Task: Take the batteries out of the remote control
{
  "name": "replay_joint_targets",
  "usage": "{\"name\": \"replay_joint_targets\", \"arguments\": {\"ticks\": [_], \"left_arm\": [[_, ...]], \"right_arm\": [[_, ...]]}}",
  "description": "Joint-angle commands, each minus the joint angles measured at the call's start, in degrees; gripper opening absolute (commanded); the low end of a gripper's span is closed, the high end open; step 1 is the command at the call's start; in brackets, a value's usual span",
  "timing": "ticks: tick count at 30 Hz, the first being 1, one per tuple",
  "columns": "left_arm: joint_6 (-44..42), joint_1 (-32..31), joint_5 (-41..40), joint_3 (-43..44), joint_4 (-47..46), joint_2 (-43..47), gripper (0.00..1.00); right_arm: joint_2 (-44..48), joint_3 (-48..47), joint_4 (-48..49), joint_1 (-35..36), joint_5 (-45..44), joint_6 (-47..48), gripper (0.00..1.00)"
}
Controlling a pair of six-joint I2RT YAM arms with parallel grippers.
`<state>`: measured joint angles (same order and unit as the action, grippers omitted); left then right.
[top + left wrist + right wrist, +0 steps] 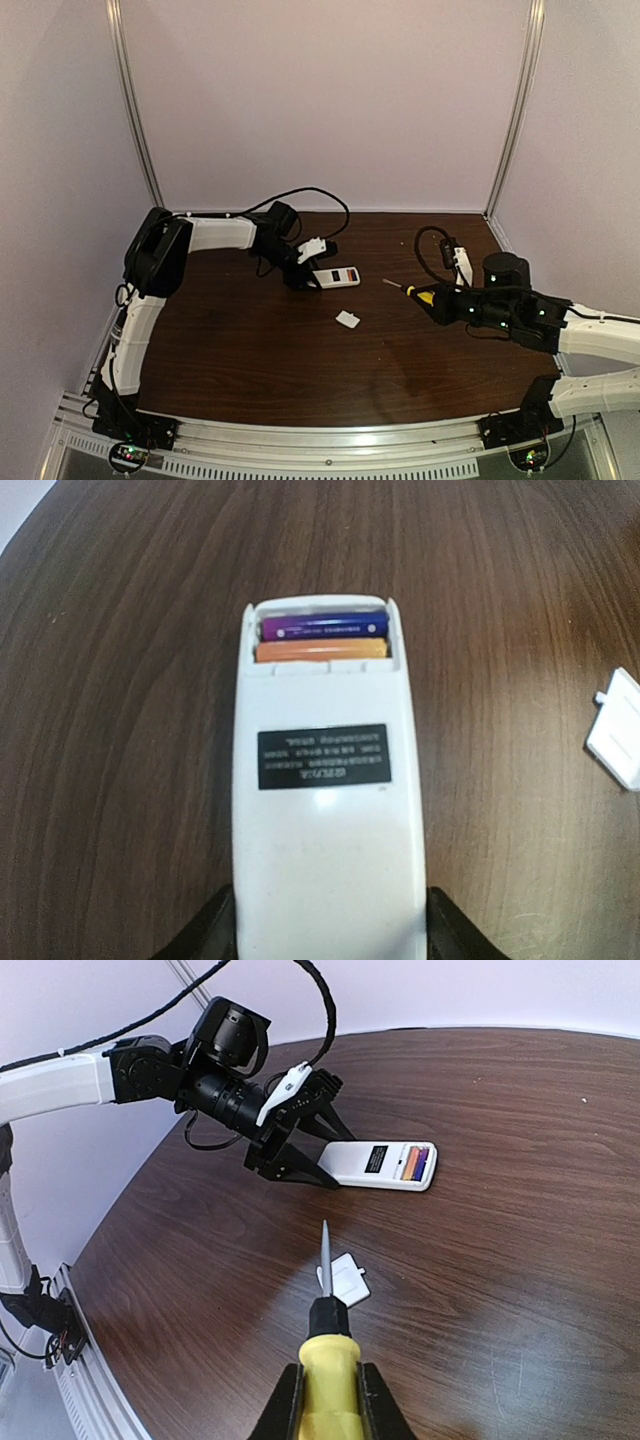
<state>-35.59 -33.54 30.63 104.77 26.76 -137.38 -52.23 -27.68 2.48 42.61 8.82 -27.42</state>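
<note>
Batteries (322, 638) sit at remote's (325, 810) 3 o'clock end in top view, long axis 9–3. Right gripper (328, 1400), nearer, pinches screwdriver (326, 1345). Left gripper (328, 940) clamps remote's 9 o'clock end.

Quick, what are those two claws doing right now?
Left gripper: closed on the remote control.
Right gripper: closed on the yellow-handled screwdriver.

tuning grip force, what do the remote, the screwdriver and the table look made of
The remote control looks like smooth white plastic: faint sheen, moulded rounded edges. The screwdriver has a matte yellow handle, probably plastic or rubber, and a grey shaft that looks metal. The table shows glossy dark wood grain; solid wood or laminate, unclear.
</note>
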Motion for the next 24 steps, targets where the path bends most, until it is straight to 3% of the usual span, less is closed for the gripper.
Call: {"name": "replay_joint_targets", "arguments": {"ticks": [1, 12, 18, 24], "left_arm": [[-0.8, -0.5, -1.4, 1.6, 0.5, -1.6, 0.46], [1.5, -0.5, -1.6, -1.4, -0.1, 5.8, 0.08], [4.2, -0.5, -0.7, -8.7, -2.5, 13.8, 0.00], [7.4, -0.6, -1.6, -16.7, -4.2, 21.9, 0.00]], "right_arm": [[-0.2, -0.3, 1.5, -0.4, 0.6, -0.6, 0.00], [3.3, 0.8, -0.3, -0.4, -0.9, -0.6, 0.00], [4.1, 0.3, -1.6, -0.6, -1.4, 0.5, 0.00], [4.1, -0.1, -2.0, -0.9, -1.6, 1.2, 0.00]]}}
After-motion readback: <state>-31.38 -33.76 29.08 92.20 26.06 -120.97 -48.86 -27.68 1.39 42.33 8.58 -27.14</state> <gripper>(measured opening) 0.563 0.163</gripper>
